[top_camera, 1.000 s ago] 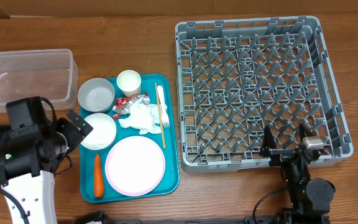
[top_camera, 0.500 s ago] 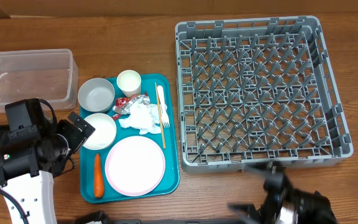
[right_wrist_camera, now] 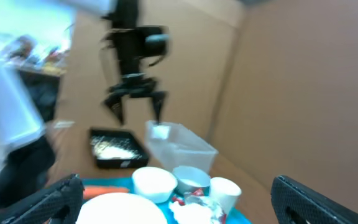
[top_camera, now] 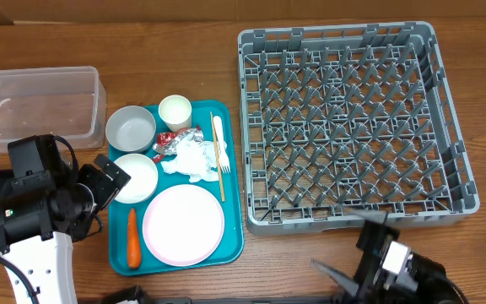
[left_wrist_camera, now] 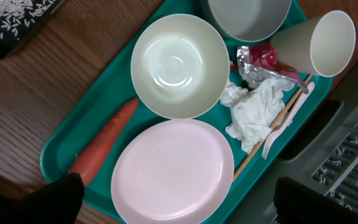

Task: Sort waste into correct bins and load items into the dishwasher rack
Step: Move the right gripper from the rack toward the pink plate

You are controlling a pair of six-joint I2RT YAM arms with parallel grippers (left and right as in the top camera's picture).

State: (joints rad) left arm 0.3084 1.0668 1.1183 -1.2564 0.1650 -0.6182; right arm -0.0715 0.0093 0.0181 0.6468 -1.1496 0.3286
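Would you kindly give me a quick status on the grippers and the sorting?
Left gripper open, empty, by the whitish bowl. Right gripper open, empty. Plate, carrot, napkin all on teal tray; dishwasher rack unloaded. Nothing seen blocking.

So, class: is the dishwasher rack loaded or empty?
Empty. Overhead, the dishwasher rack shows only bare lattice and pegs; the plate and cup sit on the teal tray.
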